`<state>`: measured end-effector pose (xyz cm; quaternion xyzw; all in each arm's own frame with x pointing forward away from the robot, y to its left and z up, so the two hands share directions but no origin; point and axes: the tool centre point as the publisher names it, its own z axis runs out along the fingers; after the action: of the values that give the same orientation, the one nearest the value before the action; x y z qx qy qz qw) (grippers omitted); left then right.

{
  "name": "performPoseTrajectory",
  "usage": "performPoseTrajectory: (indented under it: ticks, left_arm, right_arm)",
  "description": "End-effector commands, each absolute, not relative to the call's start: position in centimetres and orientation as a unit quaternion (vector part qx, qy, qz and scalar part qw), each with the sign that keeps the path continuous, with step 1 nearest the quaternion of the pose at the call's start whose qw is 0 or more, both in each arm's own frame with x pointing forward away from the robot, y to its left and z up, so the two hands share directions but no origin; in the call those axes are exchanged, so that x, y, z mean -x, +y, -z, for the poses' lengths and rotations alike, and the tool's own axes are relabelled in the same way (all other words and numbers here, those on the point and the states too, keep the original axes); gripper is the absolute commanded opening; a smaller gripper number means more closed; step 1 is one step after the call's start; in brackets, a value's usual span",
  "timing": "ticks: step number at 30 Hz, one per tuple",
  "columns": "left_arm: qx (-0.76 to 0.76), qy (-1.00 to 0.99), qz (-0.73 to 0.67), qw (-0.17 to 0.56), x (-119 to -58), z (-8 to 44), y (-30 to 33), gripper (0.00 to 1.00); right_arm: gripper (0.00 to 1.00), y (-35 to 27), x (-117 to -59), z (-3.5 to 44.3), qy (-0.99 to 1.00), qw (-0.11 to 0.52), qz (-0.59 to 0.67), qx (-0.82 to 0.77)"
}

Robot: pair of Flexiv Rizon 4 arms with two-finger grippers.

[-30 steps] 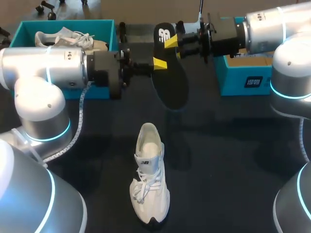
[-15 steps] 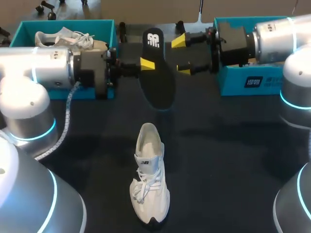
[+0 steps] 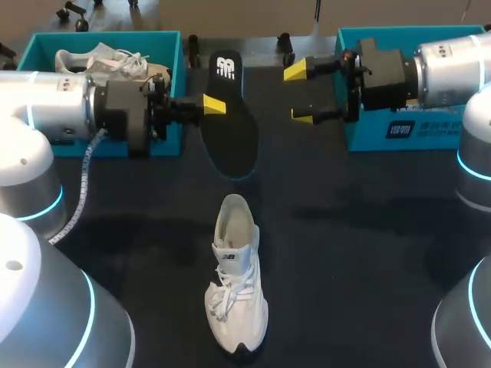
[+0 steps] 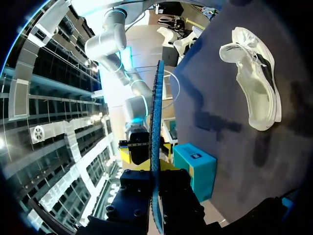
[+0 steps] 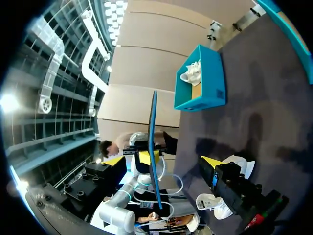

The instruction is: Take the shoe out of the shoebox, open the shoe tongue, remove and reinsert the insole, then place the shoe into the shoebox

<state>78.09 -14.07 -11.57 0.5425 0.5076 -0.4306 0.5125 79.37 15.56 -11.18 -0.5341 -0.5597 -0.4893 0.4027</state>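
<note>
- Pinching the long, flat black foam insole (image 3: 230, 130) near its middle, the left gripper (image 3: 216, 106) reaches in from the upper left of the head view. One yellow tip lies on the insole's upper face. In the left wrist view the insole's blue edge is clamped between both fingers.
- The insole is held in the air at the upper middle of the frame, broad black face up. Its long axis runs almost straight up and down the frame. The heel end with the white mark points to the top edge and the toe end points down.
- The right gripper (image 3: 301, 93) hangs at the upper right, just beside the insole but apart from it. Its fingers are spread wide and hold nothing.
- The white mesh lace-up shoe (image 3: 236, 280) lies on the dark table (image 3: 368, 253) at the lower middle, down-frame of both grippers and well apart from them.
- The shoe's long axis also runs up and down the frame, with the dark-tipped toe towards the bottom edge and the open heel towards the top.
- Insole and shoe point the same way, and the insole's toe end hangs just up-frame of the shoe's opening. Reinsertion, I reckon, needs mostly a downward, toe-first slide rather than a turn.
- The left arm is the nearer one and already has the insole; the right is free to steady the shoe.
</note>
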Motion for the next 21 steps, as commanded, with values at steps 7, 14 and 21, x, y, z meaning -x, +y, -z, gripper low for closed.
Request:
performPoseTrajectory:
  ticks: [7, 14, 21]
  left_arm:
    - [-0.471, 0.537, 0.509, 0.48, -77.6, 11.4, -14.2, 0.0]
    - [-0.357, 0.603, 0.607, 0.374, -77.5, 11.5, -13.5, 0.0]
    - [-0.308, 0.617, 0.624, 0.368, -77.3, 11.6, -12.9, 0.0]
  right_arm:
    - [1.0, 15.7, -79.4, 11.2, -0.56, 0.402, 0.489, 0.535]
    - [1.0, 15.7, -79.4, 11.2, -0.56, 0.402, 0.489, 0.535]
    - [1.0, 15.7, -79.4, 11.2, -0.56, 0.402, 0.489, 0.535]
